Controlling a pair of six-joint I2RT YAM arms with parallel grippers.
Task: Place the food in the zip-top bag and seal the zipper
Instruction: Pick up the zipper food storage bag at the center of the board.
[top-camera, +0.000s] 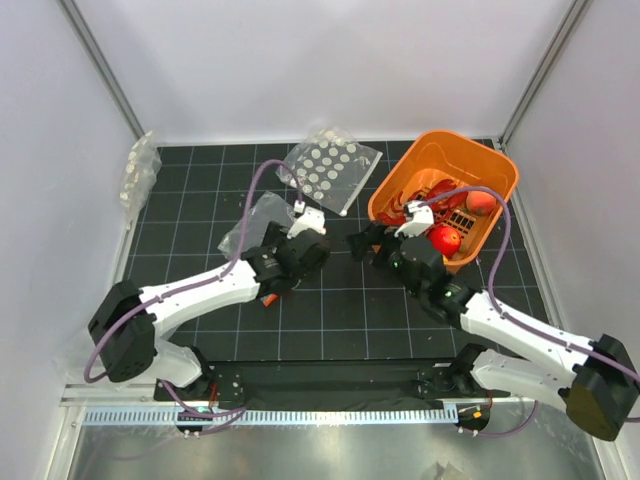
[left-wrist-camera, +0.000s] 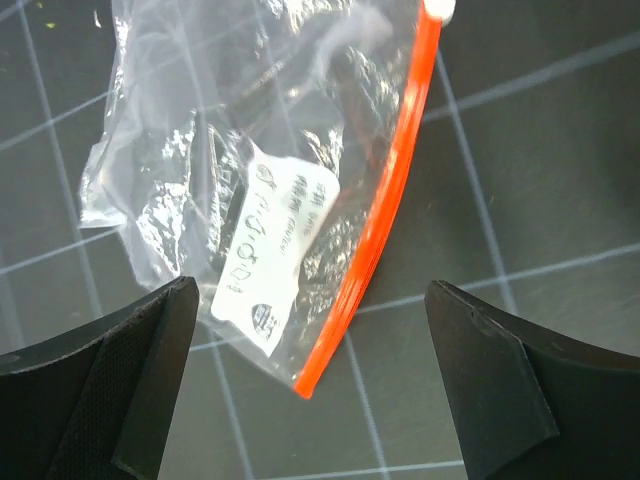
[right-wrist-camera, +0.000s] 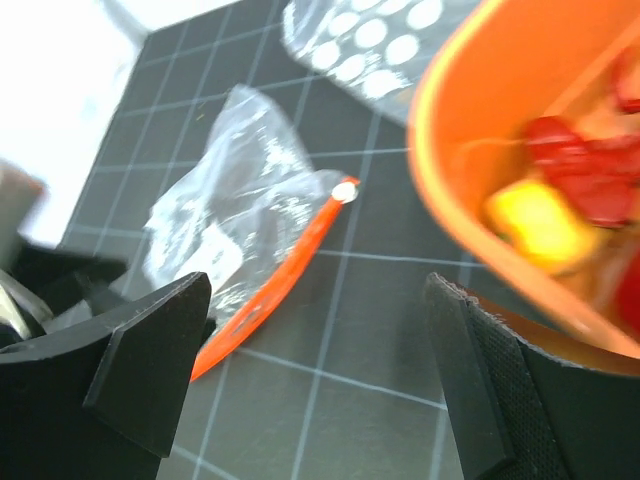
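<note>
Left tool (left-wrist-camera: 306, 340) low over zip-top bag (left-wrist-camera: 250, 150), spread wide, holding nothing, right tool (right-wrist-camera: 315, 330) beside orange basket (right-wrist-camera: 520, 70), likewise spread, empty

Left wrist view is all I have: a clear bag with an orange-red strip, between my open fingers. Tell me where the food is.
Observer: The food sits in an orange basket at the far right of the mat.
Operator: Report the right gripper.
Observer: The right gripper is open and empty. It is just left of the basket and faces the zip-top bag.
Operator: List any other bags.
Observer: A bag of white discs lies beyond yours, and a third clear bag rests against the left wall.
</note>
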